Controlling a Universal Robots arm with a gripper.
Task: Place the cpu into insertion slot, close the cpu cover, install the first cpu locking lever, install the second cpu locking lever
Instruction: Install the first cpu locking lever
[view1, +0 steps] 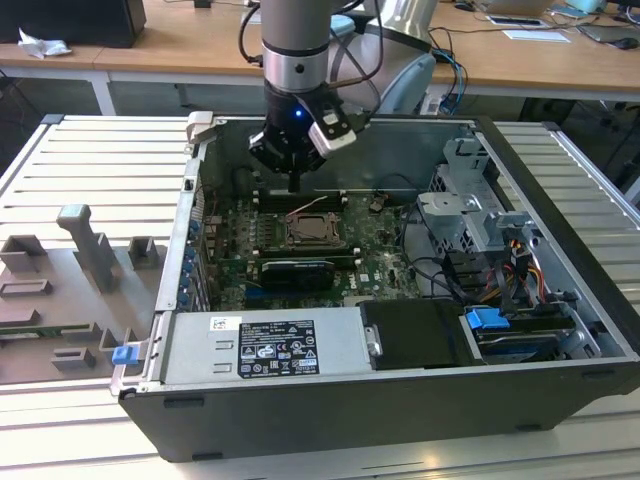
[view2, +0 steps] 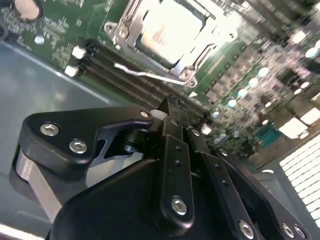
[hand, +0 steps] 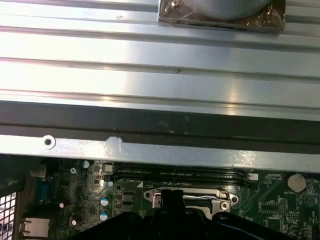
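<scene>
Fingertips of my black gripper (view1: 292, 183) hang just over the green circuit board (view1: 378, 240) in the upper centre of the exterior view. They are just above the square metal-rimmed insertion slot (view1: 312, 231) in the frame, inside the open dark computer case (view1: 400, 415). The second wrist view adds more: my fingers (view2: 172, 135) are drawn together with nothing between them. There the pale silvery square cpu (view2: 167, 31) sits in the slot, glaring bright, and the thin silvery metal cpu cover (view2: 150, 59) lies framing it. A thin wire lever (view2: 145, 75) stands loose beside that frame. The first wrist view shows the slot's metal edge (hand: 190, 196) and the ribbed aluminium table (hand: 150, 65) beyond the case rim
</scene>
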